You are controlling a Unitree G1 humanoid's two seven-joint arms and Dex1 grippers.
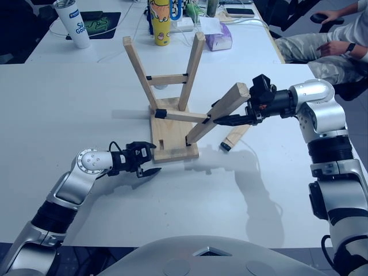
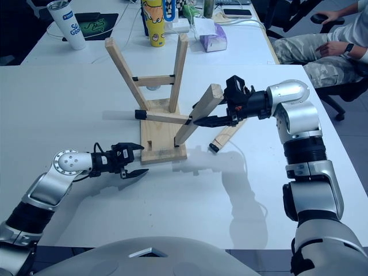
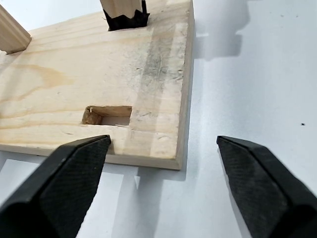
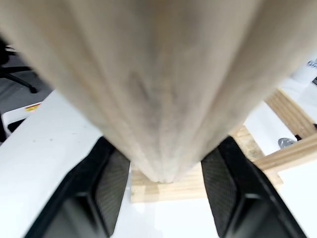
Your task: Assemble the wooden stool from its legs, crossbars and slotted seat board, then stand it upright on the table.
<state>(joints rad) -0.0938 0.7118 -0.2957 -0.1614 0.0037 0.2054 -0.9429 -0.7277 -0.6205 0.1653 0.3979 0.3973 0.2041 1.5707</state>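
The white table (image 1: 69,103) fills the scene, and a second table butts against its far edge with a tumbler (image 1: 72,23), a yellow cup (image 1: 161,23) and a tissue pack (image 1: 218,39) on it.

The slotted seat board (image 1: 169,135) lies flat at mid-table. At its far end stand two upright legs (image 1: 140,69), joined by an upper crossbar (image 1: 168,79).

The right gripper (image 1: 221,118) is clamped around a tilted leg (image 1: 231,96). That leg's taped foot sits at the board's near right corner. Its long axis leans up and away to the far right, so it needs swinging left to stand square. A lower crossbar (image 1: 184,116) runs left from it toward the far left leg.

The left gripper (image 1: 154,158) holds nothing. It is spread wide just beside the board's near left corner, where an empty slot (image 3: 108,115) shows. The loose leg (image 1: 237,136) meant for that slot lies on the table right of the board, under the right forearm. The right arm is nearer to it but is occupied. For the left arm, the board and the tilted leg stand in the way.
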